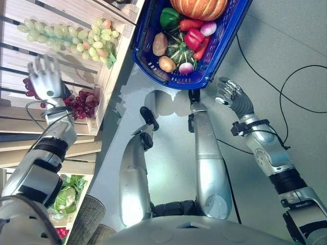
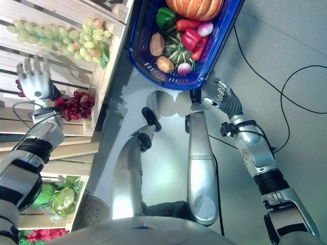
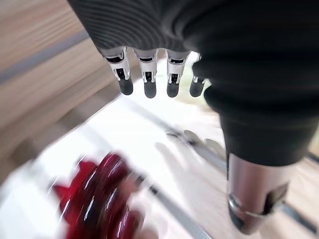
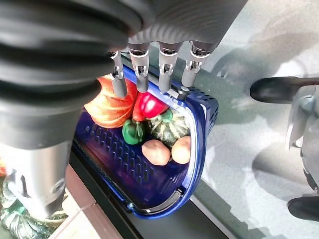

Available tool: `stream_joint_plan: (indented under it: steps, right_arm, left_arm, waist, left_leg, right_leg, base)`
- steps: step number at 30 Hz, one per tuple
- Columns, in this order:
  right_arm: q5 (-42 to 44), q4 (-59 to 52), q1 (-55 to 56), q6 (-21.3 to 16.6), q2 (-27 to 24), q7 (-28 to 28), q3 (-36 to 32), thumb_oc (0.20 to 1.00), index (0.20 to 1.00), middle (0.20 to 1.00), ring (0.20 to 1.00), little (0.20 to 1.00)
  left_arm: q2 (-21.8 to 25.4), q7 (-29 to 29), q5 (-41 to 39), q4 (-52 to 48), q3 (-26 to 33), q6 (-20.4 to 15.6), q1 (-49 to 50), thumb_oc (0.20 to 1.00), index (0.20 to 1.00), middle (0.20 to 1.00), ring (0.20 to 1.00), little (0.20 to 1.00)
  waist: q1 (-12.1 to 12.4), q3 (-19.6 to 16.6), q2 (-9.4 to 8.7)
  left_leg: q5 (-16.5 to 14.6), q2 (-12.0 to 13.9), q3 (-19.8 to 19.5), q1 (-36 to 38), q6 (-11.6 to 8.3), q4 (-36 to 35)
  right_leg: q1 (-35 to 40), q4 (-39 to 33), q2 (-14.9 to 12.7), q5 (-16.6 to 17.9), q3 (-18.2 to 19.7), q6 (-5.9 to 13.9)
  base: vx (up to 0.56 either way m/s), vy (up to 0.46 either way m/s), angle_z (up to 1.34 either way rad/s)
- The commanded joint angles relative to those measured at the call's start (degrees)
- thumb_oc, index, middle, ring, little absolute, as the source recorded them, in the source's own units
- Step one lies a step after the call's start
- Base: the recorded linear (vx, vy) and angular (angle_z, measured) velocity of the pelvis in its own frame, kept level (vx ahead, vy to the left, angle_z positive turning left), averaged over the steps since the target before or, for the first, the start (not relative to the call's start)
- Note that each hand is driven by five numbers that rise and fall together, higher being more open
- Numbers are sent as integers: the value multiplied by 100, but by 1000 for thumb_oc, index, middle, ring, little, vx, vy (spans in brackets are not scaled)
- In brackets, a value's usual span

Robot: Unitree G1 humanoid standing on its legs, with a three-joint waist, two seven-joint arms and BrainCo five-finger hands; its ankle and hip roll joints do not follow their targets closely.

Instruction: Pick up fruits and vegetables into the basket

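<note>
On the wooden shelf [image 1: 30, 109] at the robot's left lies a bunch of red grapes [image 1: 82, 103], close to the shelf's front edge. The left hand [image 1: 45, 79] is just above them, over the slats, with its fingers [image 3: 148, 84] straight and spread and nothing in it. In the left wrist view the red grapes sit below the fingertips, and it is hard to tell if the hand touches them.

A long bunch of green grapes [image 1: 71, 37] lies farther back on the same shelf, well apart from the hand. Lower down, another shelf holds a green cabbage [image 1: 66, 196].

Out in front of the robot, a blue basket [image 1: 148, 69] stands on the grey floor [image 1: 286, 46], right beside the shelf. It already has plenty in it: a big orange pumpkin [image 1: 199, 7], a green pepper [image 1: 169, 17], a red pepper [image 1: 194, 38], a striped green squash [image 1: 180, 50], two brown potatoes [image 1: 160, 44] and small pink-and-white radishes [image 1: 186, 67].

The right hand [image 1: 231, 95] hangs over the floor just beside the basket's near rim. Its fingers [image 4: 140, 74] are spread open and hold nothing.
</note>
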Motion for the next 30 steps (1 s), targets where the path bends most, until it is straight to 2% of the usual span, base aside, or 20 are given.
stream_joint_plan:
  steps: [1,2,4,5,8,13,17,27,30]
  right_arm:
    - [-98,-386,284,-268,43,19,-11,1000,1000,1000,1000,1000]
    - [-116,-408,295,-260,121,-25,-23,1000,1000,1000,1000,1000]
    - [-131,-424,288,-245,183,-63,-11,1000,1000,1000,1000,1000]
    - [-130,-417,272,-247,260,-135,23,1000,1000,1000,1000,1000]
    - [-141,-372,203,-255,395,-259,117,1000,1000,1000,1000,1000]
    - [-65,-397,104,-164,493,-436,209,1000,1000,1000,1000,1000]
    - [-20,-408,44,-89,577,-557,267,1000,1000,1000,1000,1000]
    - [106,-303,-124,-16,596,-629,313,1000,1000,1000,1000,1000]
    - [153,-270,-158,-16,561,-634,306,1000,1000,1000,1000,1000]
  left_arm:
    - [-36,280,-1347,316,948,-682,385,1000,1000,1000,1000,1000]
    - [-167,291,-1629,305,1187,-894,459,1000,1000,1000,1000,1000]
    - [-300,351,-2066,263,1374,-1073,543,1000,1000,1000,1000,1000]
    - [-491,352,-2558,235,1587,-1320,638,1000,1000,1000,1000,1000]
    - [-837,416,-3441,99,1839,-1741,746,1000,1000,1000,1000,1000]
    - [-1188,462,-4265,-115,1975,-2139,835,1000,1000,1000,1000,1000]
    - [-1419,238,-5139,-212,2029,-2174,840,1000,1000,1000,1000,1000]
    - [-1551,613,-5487,-283,1939,-2160,712,1000,1000,1000,1000,1000]
    - [-1516,530,-5785,-250,1978,-2224,631,1000,1000,1000,1000,1000]
  waist:
    - [-116,-271,109]
    - [-71,-271,58]
    - [-39,-271,24]
    - [13,-271,-19]
    - [97,-271,-100]
    - [206,-271,-207]
    - [257,-271,-268]
    - [266,-271,-388]
    - [251,-271,-404]
  left_leg:
    - [-97,-185,-93,-338,16,99]
    - [-92,-184,-134,-334,12,94]
    - [-81,-184,-169,-321,13,77]
    - [-68,-185,-215,-301,19,56]
    - [-55,-192,-294,-301,40,34]
    - [-39,-213,-399,-317,86,2]
    - [-46,-235,-443,-303,132,-22]
    - [-97,-205,-483,-367,202,75]
    - [-126,-194,-476,-383,212,106]
  right_leg:
    - [235,-323,71,-364,-169,442]
    - [263,-318,74,-377,-211,437]
    - [296,-318,81,-387,-244,430]
    - [341,-309,91,-406,-288,423]
    - [398,-295,121,-445,-361,396]
    - [446,-243,182,-498,-465,356]
    - [502,-247,220,-520,-519,339]
    - [491,-184,277,-531,-542,311]
    - [479,-173,279,-542,-539,309]
  base:
    - [-28,-125,4]
    - [-31,-129,4]
    - [-19,-104,9]
    - [-13,-106,16]
    - [-15,-110,13]
    - [-8,-96,10]
    - [-1,-78,8]
    - [7,-29,6]
    - [0,0,0]
